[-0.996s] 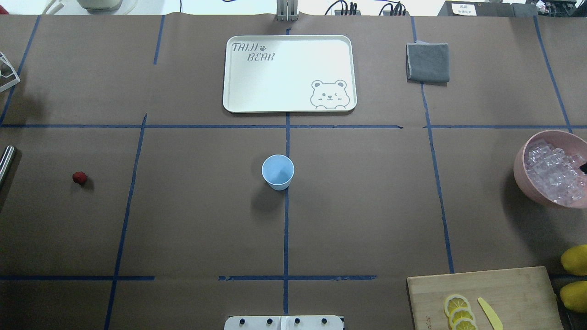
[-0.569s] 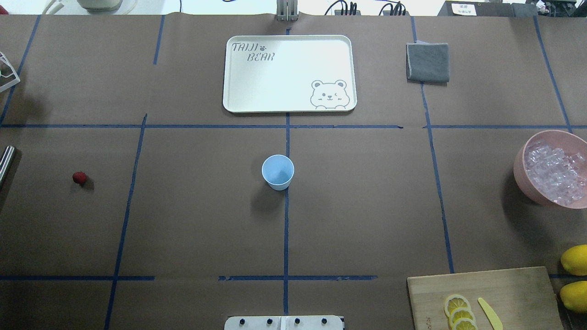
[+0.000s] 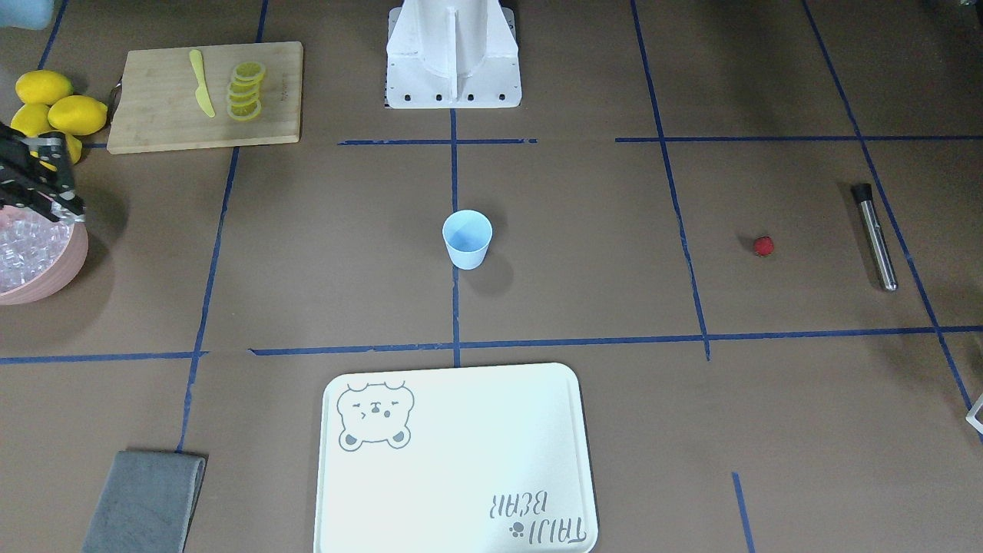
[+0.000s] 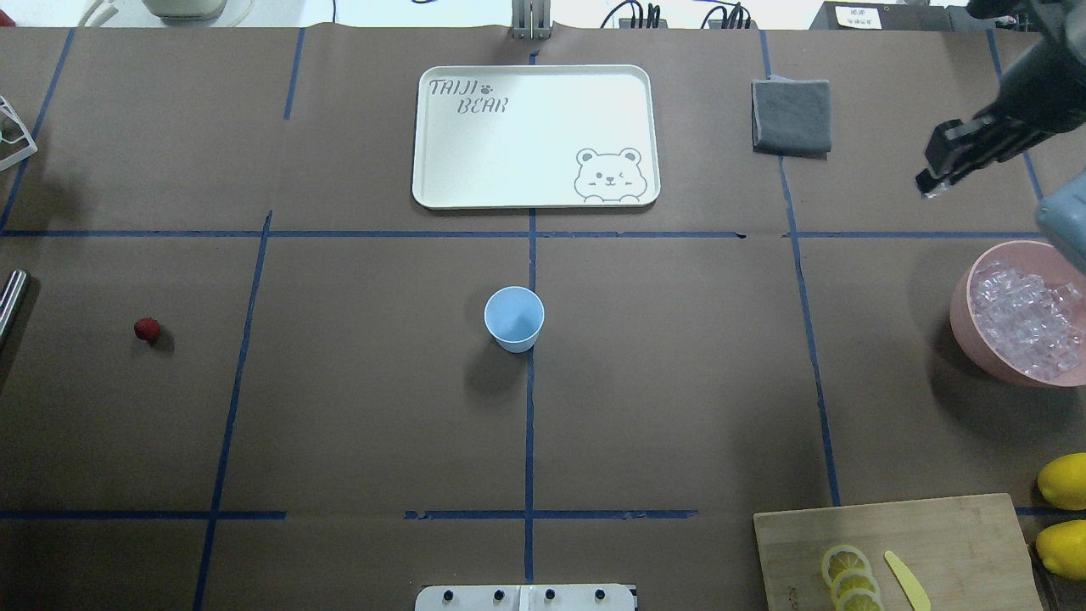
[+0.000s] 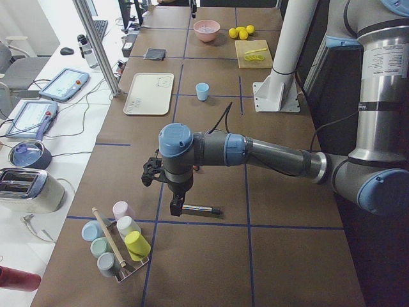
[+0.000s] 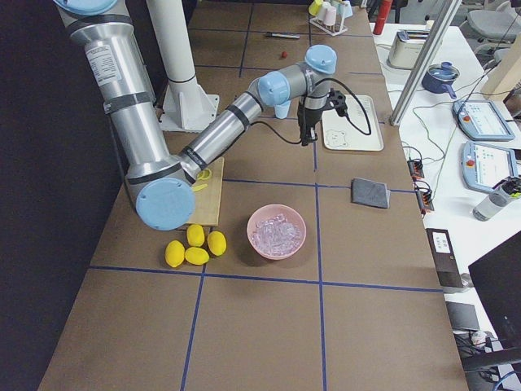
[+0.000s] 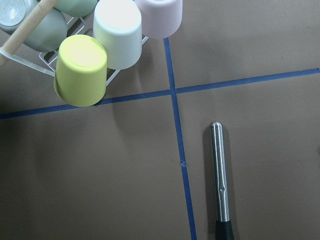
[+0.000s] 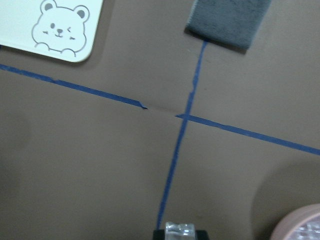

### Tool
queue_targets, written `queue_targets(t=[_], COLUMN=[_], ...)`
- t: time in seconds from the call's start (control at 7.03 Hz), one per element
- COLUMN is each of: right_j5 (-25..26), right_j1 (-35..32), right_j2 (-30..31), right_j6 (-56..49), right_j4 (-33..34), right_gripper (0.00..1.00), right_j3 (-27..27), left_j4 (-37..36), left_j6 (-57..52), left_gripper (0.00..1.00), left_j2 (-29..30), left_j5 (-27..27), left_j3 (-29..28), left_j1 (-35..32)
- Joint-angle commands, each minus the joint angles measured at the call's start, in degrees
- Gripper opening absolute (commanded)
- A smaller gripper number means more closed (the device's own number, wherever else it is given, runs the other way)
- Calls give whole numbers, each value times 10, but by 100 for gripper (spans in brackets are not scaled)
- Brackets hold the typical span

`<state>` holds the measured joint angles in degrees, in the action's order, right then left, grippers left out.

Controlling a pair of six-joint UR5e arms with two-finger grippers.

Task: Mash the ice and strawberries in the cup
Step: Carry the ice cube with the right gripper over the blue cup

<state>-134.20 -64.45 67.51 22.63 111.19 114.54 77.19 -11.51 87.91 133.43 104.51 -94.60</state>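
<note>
The light blue cup point(image 4: 514, 318) point(image 3: 467, 238) stands upright at the table's middle, with nothing visible inside. One red strawberry point(image 4: 147, 329) point(image 3: 762, 246) lies alone far to the robot's left. The ice point(image 4: 1027, 318) point(image 6: 277, 230) fills a pink bowl point(image 4: 963, 322) at the right edge. My right gripper point(image 4: 926, 187) point(image 8: 179, 234) hangs raised beyond the bowl, shut on one ice cube point(image 8: 179, 229). My left gripper point(image 5: 176, 206) shows only in the exterior left view, above a steel muddler point(image 7: 219, 170); I cannot tell whether it is open or shut.
A white bear tray point(image 4: 534, 136) and a grey cloth point(image 4: 791, 114) lie at the far side. A cutting board point(image 4: 933, 535) with lemon slices and a yellow knife, and whole lemons point(image 4: 1062, 480), sit near right. A rack of cups point(image 7: 100, 45) stands by the muddler.
The right gripper, a dark tip at the bowl's edge 1.0 s ago and out of view 0.6 s ago, now shows raised beyond the bowl. The cup and strawberry have not moved.
</note>
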Motion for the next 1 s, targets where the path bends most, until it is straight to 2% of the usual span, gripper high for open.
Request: queue_targets(t=[0.0, 0.14, 0.28, 0.43, 0.57, 0.71, 0.85], right_j5=[76, 118, 148, 201, 229, 252, 256], right_j1=[131, 187, 234, 285, 322, 340, 346], right_j2=[-123, -154, -204, -261, -305, -327, -325], right_j6=[201, 279, 344, 413, 460, 476, 477], right_j4=[7, 1, -9, -48, -102, -107, -106], right_gripper=[0, 0, 0, 0, 0, 0, 0], right_j3=[-31, -47, -84, -151, -226, -263, -266], left_j4=[1, 1, 1, 1, 2, 3, 3], left_j6=[0, 0, 0, 0, 0, 0, 0], left_gripper=[100, 100, 100, 100, 100, 100, 100], left_j2=[1, 2, 2, 3, 4, 4, 5], left_j5=[1, 2, 2, 2, 2, 1, 1], left_j3=[0, -4, -3, -2, -4, -6, -5], left_j1=[0, 0, 0, 0, 0, 0, 0])
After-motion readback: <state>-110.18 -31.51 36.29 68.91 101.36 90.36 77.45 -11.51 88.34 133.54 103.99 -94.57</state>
